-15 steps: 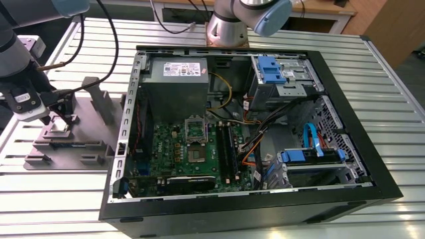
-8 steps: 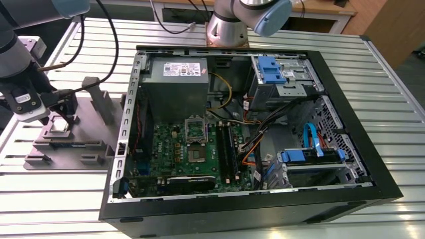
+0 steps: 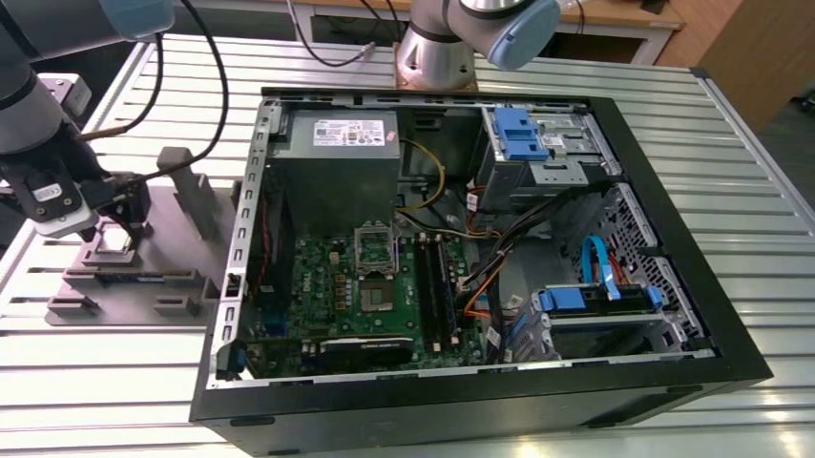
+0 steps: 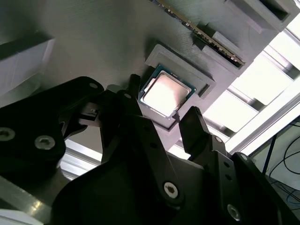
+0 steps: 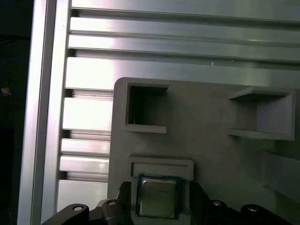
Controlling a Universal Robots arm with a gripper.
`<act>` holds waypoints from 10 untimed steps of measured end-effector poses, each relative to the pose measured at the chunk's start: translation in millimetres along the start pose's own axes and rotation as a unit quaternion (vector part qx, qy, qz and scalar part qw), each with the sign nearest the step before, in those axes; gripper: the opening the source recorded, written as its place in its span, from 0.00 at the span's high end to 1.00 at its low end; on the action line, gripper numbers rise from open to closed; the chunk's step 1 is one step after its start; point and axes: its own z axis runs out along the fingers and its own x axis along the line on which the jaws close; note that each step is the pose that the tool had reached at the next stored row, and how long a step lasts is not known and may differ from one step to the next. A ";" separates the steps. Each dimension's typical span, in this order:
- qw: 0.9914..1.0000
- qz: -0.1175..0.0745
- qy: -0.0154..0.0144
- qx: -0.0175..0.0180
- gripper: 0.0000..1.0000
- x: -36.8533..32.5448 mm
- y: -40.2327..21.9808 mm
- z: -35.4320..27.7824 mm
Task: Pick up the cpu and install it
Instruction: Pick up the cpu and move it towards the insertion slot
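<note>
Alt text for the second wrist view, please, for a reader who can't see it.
The open claw straddles the cpu, one finger on each side, as the chip lies flat in a recess of the grey tray.

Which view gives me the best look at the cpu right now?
The first wrist view: the cpu faces the camera squarely, seated in its tray recess, the open tool straddling it. The second wrist view shows it slanted and glare-washed; the exterior view shows a small pale patch.
</note>
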 end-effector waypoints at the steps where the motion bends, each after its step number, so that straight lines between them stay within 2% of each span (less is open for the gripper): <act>1: 1.000 0.000 0.000 0.000 0.39 0.0 0.0 0.7; 10: 1.000 0.000 0.000 0.000 0.39 0.1 -0.9 3.0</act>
